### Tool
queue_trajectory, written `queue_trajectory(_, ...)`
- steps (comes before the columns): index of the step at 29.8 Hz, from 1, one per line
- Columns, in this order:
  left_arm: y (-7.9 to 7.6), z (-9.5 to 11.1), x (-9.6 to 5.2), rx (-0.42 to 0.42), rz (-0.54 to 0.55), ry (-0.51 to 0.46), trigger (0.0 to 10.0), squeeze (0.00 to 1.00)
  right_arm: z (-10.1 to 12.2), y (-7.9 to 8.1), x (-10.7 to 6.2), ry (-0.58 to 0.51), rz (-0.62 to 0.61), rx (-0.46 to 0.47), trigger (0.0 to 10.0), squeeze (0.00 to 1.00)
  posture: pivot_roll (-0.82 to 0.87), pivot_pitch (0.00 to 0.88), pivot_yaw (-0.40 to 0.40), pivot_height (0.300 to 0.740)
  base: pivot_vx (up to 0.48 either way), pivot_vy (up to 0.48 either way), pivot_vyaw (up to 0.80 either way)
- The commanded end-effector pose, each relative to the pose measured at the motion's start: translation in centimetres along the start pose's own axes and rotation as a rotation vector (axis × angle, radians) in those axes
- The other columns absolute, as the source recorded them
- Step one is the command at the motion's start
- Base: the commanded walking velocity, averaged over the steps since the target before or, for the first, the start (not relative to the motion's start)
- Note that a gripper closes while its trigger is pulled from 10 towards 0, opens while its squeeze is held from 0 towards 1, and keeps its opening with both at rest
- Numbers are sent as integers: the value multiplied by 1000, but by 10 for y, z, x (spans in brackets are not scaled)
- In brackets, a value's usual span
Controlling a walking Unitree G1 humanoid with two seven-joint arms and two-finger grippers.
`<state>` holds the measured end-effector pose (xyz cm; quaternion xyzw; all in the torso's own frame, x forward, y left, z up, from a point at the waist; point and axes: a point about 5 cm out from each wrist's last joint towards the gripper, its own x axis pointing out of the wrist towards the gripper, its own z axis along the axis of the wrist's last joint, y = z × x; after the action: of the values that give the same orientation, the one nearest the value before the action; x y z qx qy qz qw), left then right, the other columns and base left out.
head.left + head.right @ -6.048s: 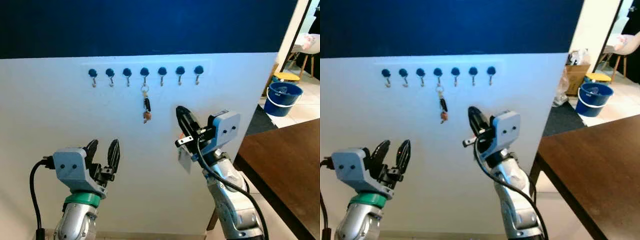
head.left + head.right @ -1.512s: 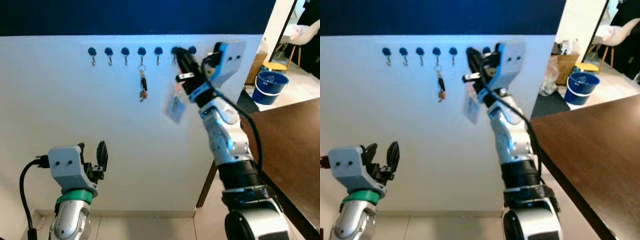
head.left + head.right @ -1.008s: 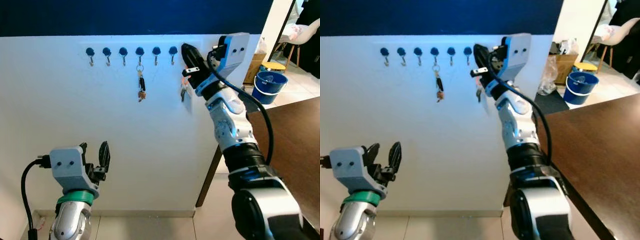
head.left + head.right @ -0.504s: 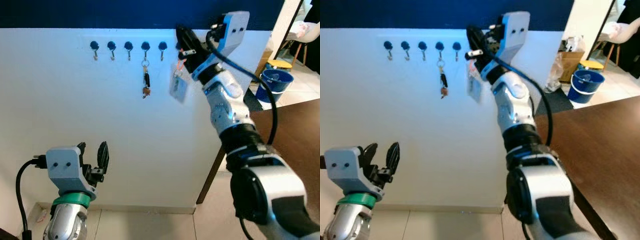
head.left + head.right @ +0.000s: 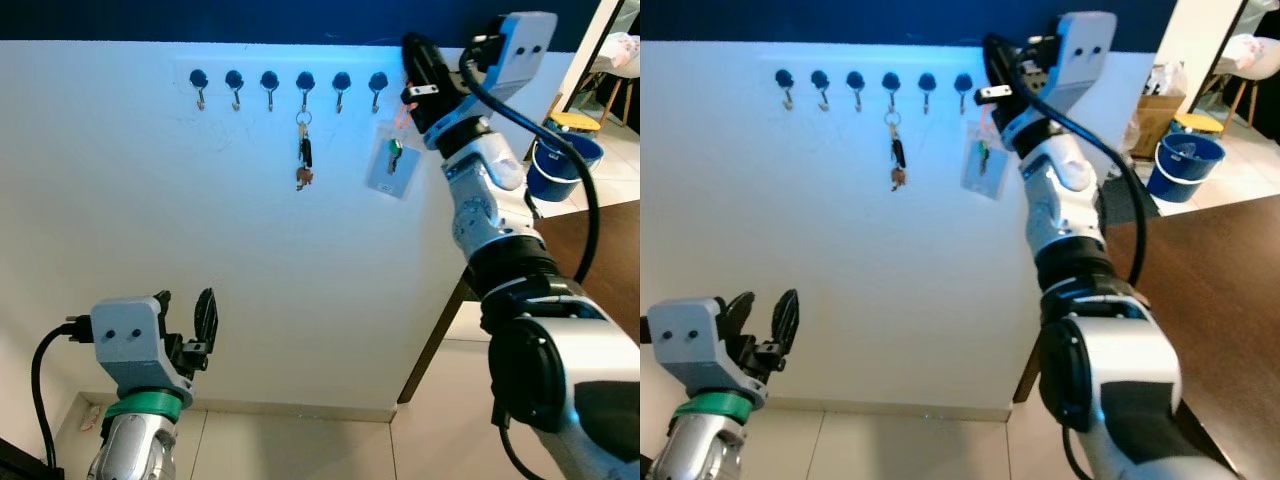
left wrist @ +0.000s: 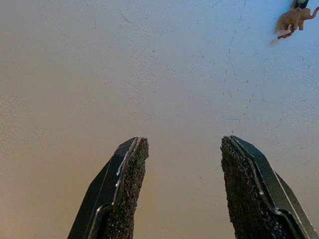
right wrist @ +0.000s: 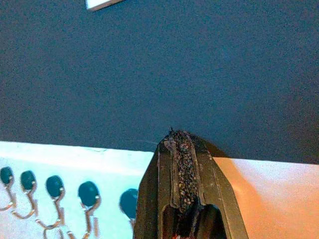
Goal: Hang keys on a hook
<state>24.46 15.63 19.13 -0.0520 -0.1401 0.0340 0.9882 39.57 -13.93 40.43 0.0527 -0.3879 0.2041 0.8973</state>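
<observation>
Jaws of the right gripper [image 5: 420,62] are pressed together, pinching the orange loop from which the keys [image 5: 394,154] and a clear tag [image 5: 386,172] dangle. Arm raised to the top of the white wall [image 5: 200,250], fingertips at the right end of the hook row [image 5: 288,82], just beside the last visible hook [image 5: 378,84]. Keys hang tilted, close against the wall, below and slightly left of the fingertips.

Another key bunch [image 5: 303,160] already hangs from the fourth hook.

Left gripper [image 5: 190,325] idle and low, jaws spread, holding nothing; its wrist view faces bare wall.

Status: keys lifted to hook height, so carry looks done. Cannot tell whether the loop is over a hook yet. Judged remaining: seat loop, release, withdraw.
</observation>
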Motion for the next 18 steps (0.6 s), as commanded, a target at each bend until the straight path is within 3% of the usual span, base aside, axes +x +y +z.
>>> queue_trajectory(1, 0, -1, -2, -9, 0, 13, 10000, 0, 1, -1, 0, -12, 1, -7, 10000, 0, -90, 154, 120, 740, 0, 0, 0)
queue_trajectory(18, -2, -1, -1, -17, 0, 17, 10000, 0, -11, -18, -23, -15, -85, -36, 10000, 0, -90, 150, 122, 740, 0, 0, 0)
